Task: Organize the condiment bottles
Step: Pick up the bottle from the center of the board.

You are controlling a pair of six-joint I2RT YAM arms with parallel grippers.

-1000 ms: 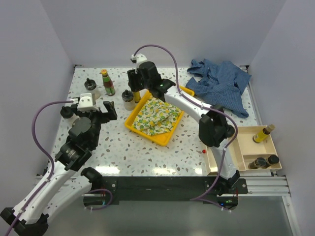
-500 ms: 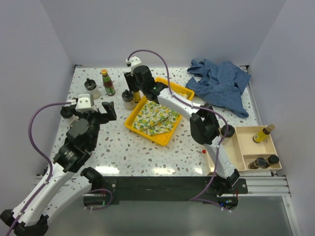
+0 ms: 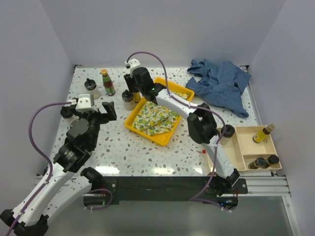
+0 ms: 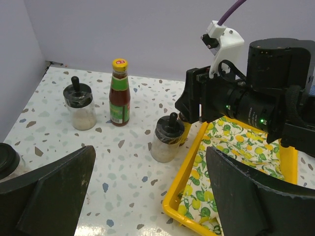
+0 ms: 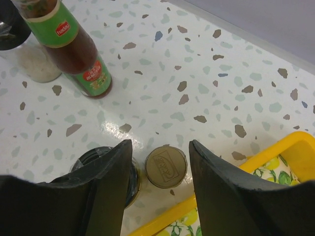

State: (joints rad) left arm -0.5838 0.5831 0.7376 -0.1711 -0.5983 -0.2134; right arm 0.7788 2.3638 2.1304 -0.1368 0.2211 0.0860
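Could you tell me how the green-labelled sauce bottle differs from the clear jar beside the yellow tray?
The sauce bottle is tall, the clear jar squat. The sauce bottle has a yellow cap and dark contents, the clear jar a black lid and pale contents. Both stand upright.

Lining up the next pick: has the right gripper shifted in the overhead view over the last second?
Yes. The right gripper has slid slightly left, its fingers still near the yellow plastic tray.
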